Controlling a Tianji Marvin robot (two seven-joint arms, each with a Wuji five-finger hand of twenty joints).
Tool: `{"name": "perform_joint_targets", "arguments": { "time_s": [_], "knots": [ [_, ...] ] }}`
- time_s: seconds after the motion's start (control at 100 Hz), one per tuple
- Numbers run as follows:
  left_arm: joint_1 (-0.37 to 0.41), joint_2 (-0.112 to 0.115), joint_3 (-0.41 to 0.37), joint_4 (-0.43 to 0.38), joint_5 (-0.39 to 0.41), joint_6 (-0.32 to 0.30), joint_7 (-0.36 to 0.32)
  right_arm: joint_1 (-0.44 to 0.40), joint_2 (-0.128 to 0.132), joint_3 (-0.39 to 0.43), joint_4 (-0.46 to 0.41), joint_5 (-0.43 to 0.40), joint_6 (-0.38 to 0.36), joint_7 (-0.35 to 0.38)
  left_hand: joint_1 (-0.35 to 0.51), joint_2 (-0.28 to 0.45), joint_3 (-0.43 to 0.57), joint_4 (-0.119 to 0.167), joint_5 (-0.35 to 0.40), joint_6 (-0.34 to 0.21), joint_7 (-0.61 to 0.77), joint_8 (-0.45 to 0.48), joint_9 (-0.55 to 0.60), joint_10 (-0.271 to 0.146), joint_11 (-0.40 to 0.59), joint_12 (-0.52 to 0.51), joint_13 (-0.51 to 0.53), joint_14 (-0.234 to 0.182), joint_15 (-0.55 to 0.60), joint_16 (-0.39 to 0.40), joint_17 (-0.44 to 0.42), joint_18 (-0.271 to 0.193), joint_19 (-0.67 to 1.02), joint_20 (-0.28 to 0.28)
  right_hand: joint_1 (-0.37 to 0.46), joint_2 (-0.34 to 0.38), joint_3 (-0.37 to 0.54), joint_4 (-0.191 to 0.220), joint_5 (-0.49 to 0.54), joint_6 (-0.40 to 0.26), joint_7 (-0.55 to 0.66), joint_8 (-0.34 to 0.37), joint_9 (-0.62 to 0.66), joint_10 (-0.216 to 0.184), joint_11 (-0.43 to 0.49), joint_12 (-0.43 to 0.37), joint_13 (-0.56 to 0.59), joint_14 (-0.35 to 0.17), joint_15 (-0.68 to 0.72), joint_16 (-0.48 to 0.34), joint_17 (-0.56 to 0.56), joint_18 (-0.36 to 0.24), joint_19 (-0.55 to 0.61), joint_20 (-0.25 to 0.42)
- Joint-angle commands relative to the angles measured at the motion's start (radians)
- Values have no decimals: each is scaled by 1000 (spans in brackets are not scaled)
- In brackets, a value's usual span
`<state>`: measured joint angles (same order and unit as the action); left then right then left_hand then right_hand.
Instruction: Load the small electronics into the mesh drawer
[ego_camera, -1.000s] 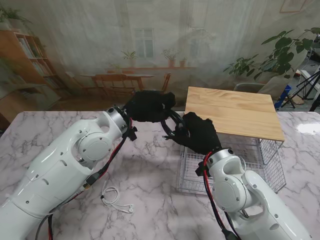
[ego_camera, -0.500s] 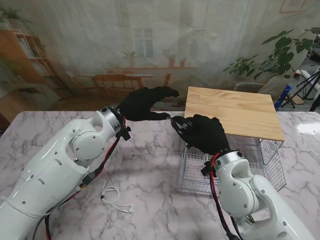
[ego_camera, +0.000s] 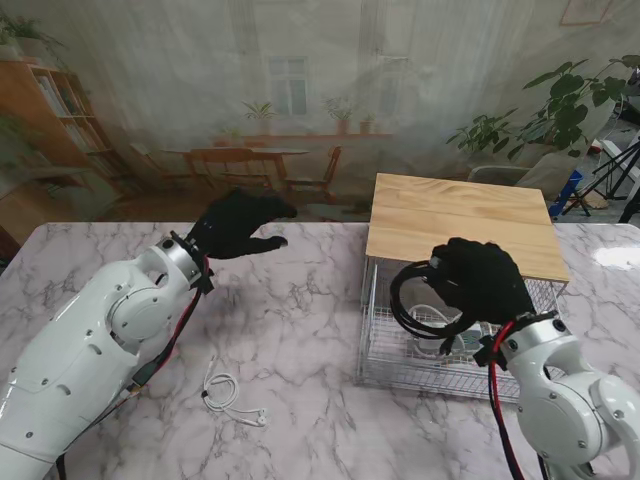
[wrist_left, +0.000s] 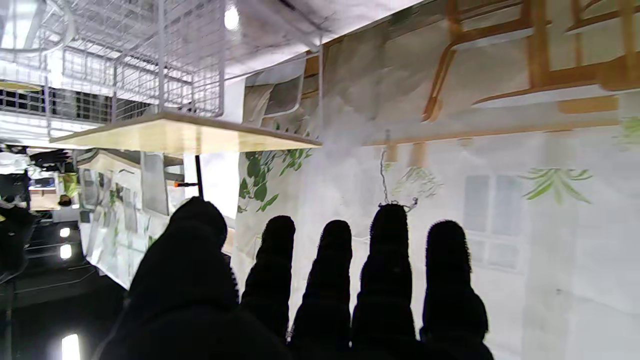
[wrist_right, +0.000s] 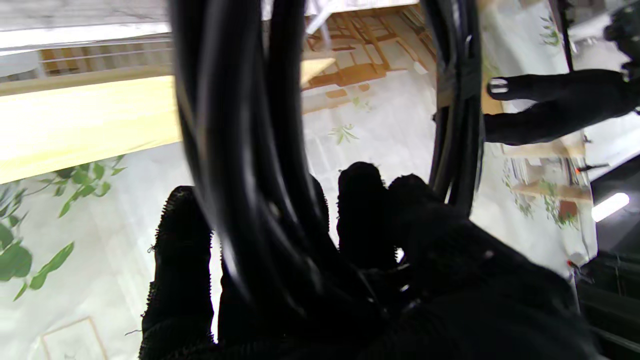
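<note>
The right hand (ego_camera: 480, 282) grips a coiled black cable (ego_camera: 415, 300), a bundle of several glossy round strands wound into a loop, with a dark tie cinching one side in the right wrist view (wrist_right: 457, 82). The loop hangs off the hand's left side, over the open mesh drawer (ego_camera: 395, 365), with the fingers (wrist_right: 182, 250) curled around the strands. Inside the drawer, just under the hand, lie a white cable (ego_camera: 432, 318) and a small pale device (ego_camera: 465, 343), too small to identify. Beyond the hand sits the wooden top (ego_camera: 460, 222) of the wire frame. On the marble table (ego_camera: 300, 380), well off to the hand's left and nearer to me, lie white wired earphones (ego_camera: 228, 395). The left hand (ego_camera: 240, 222) hovers farther off, holding nothing, fingers (wrist_left: 390, 260) spread apart and extended
</note>
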<state>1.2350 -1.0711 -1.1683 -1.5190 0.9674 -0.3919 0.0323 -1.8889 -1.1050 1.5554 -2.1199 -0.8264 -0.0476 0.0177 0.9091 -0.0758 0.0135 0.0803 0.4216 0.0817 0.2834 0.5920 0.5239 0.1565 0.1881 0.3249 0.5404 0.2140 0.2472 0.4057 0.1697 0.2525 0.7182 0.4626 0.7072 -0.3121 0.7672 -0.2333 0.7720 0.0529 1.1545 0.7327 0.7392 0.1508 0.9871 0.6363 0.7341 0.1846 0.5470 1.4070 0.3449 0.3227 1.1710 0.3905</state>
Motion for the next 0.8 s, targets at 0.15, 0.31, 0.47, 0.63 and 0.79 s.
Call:
{"name": "perform_joint_targets", "arguments": {
  "time_s": [0.15,0.31,0.47,0.63,0.79],
  "knots": [
    [46,15,-6,37,6,6,14,-76,14,62,22,-53,-24,16,-29,46,-29,-38,-15,17,-69,-29,-20,2,-55,-27,-7,-11,-39,3,-33,38,-54,11,27,4,88,-3,59,-42,8,15,25,-6,0,17,-4,-18,74,31,14,-12,25,16],
    [42,18,2,54,21,11,11,-61,18,58,75,-91,-16,16,-31,48,-27,-37,-17,22,-78,-32,-22,2,-53,-27,-13,-11,-41,2,-41,42,-65,11,24,1,89,-4,59,-47,3,18,30,-4,-6,22,0,-16,70,29,15,-10,25,16],
    [40,18,7,67,16,24,10,-15,24,41,120,-83,-10,46,-32,50,-27,-37,-19,26,-82,-32,-24,2,-50,-24,-15,-10,-39,5,-44,46,-71,13,24,2,90,-4,60,-48,0,20,30,-4,-9,26,-1,-17,67,28,14,-8,23,15],
    [44,18,3,68,17,23,13,33,34,10,151,-84,-9,100,-34,51,-28,-38,-19,29,-84,-32,-24,0,-48,-21,-14,-9,-37,8,-44,46,-72,16,22,2,89,-5,59,-50,-2,22,31,-4,-10,28,-2,-16,66,27,15,-10,24,15],
    [48,18,-3,70,15,23,18,89,45,-41,199,-96,16,154,-32,52,-27,-37,-19,31,-84,-32,-25,0,-48,-19,-13,-8,-35,10,-44,46,-73,19,19,7,86,-6,53,-60,-5,24,28,-6,-14,29,-6,-18,63,27,9,-14,19,13]
  ]
}}
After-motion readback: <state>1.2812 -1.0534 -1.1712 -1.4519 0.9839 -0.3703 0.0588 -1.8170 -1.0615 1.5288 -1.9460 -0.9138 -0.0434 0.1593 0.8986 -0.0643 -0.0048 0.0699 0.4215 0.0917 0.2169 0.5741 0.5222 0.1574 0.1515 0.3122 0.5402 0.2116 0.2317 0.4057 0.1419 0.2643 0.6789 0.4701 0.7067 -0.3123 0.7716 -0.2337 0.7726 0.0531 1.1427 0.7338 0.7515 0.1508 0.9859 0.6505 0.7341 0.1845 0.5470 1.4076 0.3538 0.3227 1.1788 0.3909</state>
